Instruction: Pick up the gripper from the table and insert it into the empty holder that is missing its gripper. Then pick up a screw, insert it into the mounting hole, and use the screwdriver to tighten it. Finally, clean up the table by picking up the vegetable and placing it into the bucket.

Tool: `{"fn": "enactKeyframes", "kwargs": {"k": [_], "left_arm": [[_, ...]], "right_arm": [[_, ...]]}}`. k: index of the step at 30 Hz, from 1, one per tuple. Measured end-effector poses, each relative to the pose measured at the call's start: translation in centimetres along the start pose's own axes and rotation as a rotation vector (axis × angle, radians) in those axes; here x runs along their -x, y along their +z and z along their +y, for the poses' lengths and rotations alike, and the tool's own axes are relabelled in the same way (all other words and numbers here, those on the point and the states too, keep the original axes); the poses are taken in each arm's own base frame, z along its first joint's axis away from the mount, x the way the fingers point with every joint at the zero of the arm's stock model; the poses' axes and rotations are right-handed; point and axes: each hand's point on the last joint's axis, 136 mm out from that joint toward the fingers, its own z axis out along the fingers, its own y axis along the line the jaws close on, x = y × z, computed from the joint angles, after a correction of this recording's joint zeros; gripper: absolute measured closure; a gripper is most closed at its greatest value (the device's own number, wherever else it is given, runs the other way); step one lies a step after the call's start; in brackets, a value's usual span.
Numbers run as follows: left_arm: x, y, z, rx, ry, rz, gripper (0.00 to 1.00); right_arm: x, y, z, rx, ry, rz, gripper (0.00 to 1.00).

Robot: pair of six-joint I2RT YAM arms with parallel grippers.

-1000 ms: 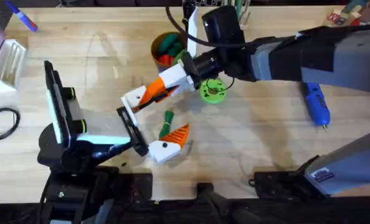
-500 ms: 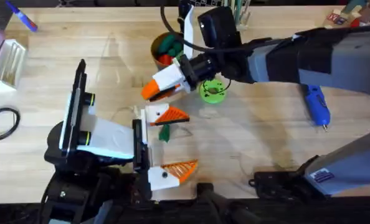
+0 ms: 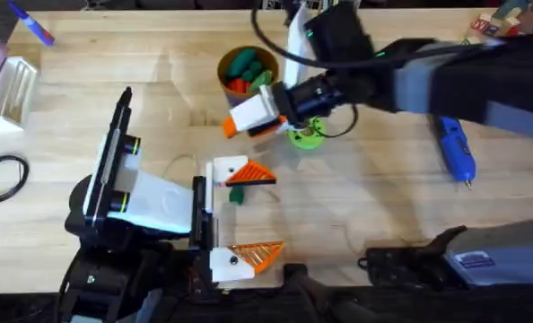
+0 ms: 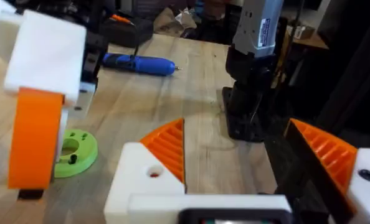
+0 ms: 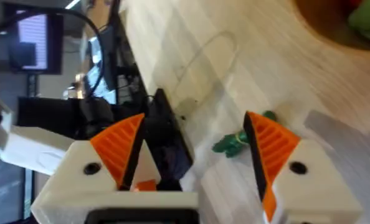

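Since the vegetable (image 3: pixel 237 193) is a small toy bundle, likely light, stiff and a bit slick, pinch it across the stalks near the middle. It lies centre frame, just under the upper finger of the left gripper (image 3: pixel 253 213), which is spread wide and empty. The right gripper (image 3: pixel 253 121) hovers upper centre, also spread and empty. Count: one loose vegetable, one bucket (image 3: pixel 223 65), one screwdriver (image 3: pixel 455 151).
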Motion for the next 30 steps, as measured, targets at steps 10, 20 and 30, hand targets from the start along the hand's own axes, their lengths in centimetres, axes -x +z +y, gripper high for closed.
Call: {"fn": "enactKeyframes", "kwargs": {"k": [10,20,30], "left_arm": [[0.0,0.0,-0.1,-0.007,-0.002,0.0,0.015],[0.0,0.0,-0.2,-0.011,-0.002,0.0,0.015],[0.0,0.0,-0.2,-0.012,-0.002,0.0,0.015]], "right_arm": [[-2.3,-9.3,-4.9,-0.659,-0.101,-0.068,0.072],[-2.3,-8.7,-11.6,-0.883,-0.125,0.04,0.348],[-2.1,-5.5,-12.2,-0.88,-0.209,0.079,0.537]]}}
